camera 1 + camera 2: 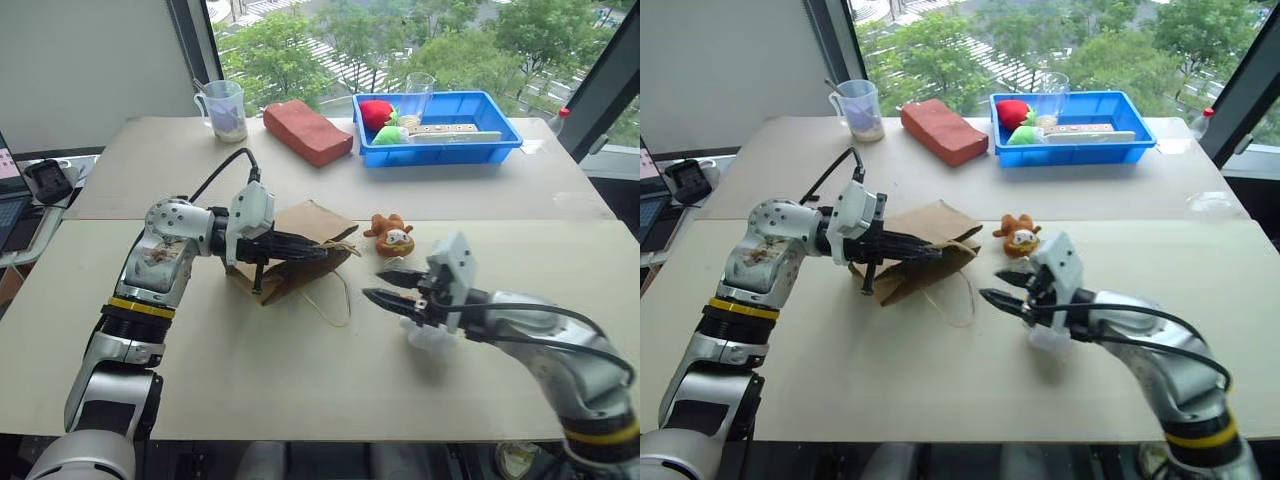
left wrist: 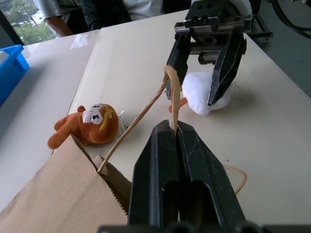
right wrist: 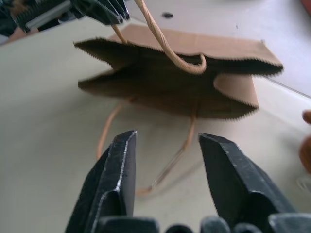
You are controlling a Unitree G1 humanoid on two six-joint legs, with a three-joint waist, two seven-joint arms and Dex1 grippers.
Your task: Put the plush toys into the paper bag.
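Brown paper bag point(image 1: 292, 252) being held up by a cord handle point(image 2: 146, 109) pinched in the closed left gripper point(image 1: 322, 252), mouth gaping over a beige tabletop point(image 1: 300, 370), right gripper point(image 1: 392, 285) being held part-open and empty, orange plush point(image 1: 391, 236) lying just beyond the bag, white plush point(image 2: 204, 94) lying under the right gripper, window with trees point(image 1: 420, 40) behind.

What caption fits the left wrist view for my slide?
Left gripper, jaws shut on the paper bag cord handle; plush toys on the table.

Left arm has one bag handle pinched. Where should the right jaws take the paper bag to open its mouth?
Judging by its pose, take the free cord handle trailing on the table below the paper bag's mouth, coming low from the mouth side. The left gripper already lifts the upper handle, so pulling the lower lip away should spread the mouth.
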